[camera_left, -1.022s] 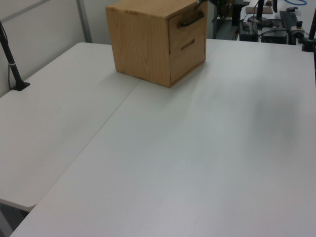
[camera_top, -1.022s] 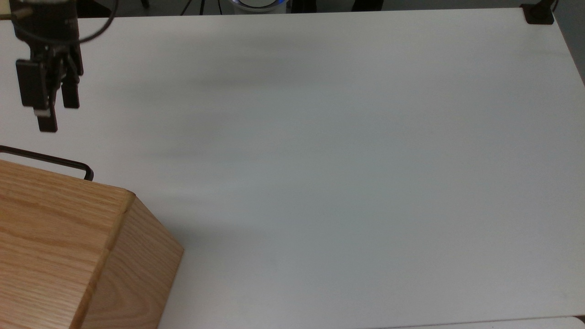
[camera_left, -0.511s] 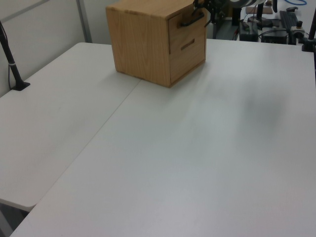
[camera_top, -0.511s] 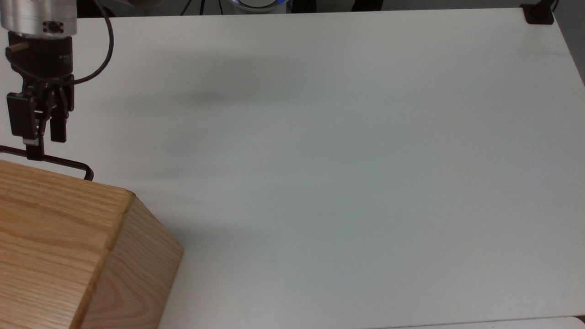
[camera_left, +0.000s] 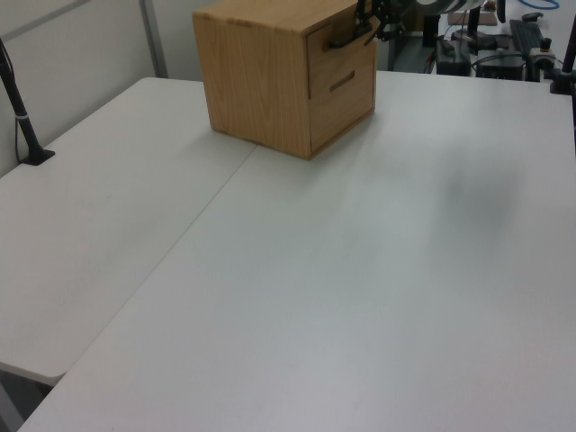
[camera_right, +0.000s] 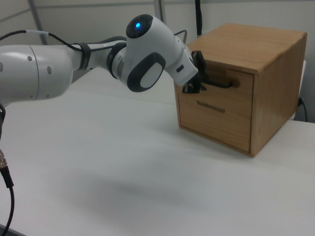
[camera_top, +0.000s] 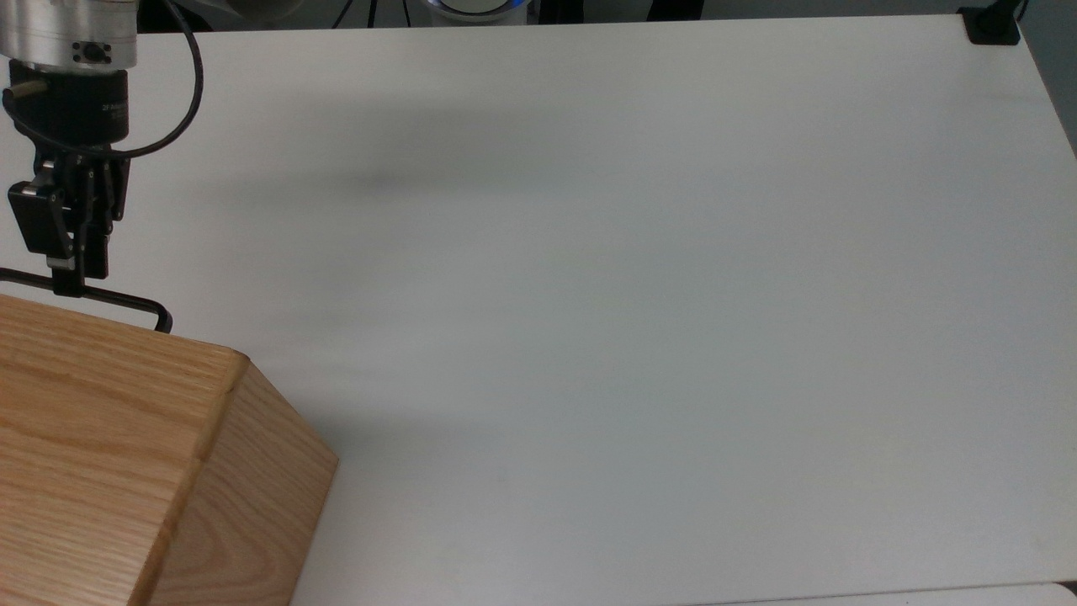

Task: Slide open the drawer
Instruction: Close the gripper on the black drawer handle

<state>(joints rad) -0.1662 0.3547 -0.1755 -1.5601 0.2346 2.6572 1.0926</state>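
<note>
Drawer [camera_right: 243, 91]: top one of two in the wood box [camera_right: 246, 44], pushed all the way in, front level with the lower drawer [camera_right: 211, 118] under it. Sits on the white table [camera_top: 631, 295], at the bottom of the top view's left, at the far end in the left view, at the right view's right. Front not to be seen from the top view, with just the thin black handle [camera_top: 101, 295] poking out past the box edge [camera_top: 101, 438] and cut off at the top view's left side. Inside of the drawer hidden.

Gripper [camera_top: 76, 278] right at the handle, fingers [camera_top: 94, 252] part open and closing around the bar, not yet pinched on it. Tips partly lost against the black bar in the top view. Small and dark at the top edge in the left view [camera_left: 367, 27], hard to make out there. In the right view [camera_right: 194, 86], tucked behind the white arm [camera_right: 147, 54], with the near end of the handle [camera_right: 219, 83] covered too. Black cable [camera_top: 189, 101] looping off the wrist, its top end cut off by the picture edge
</note>
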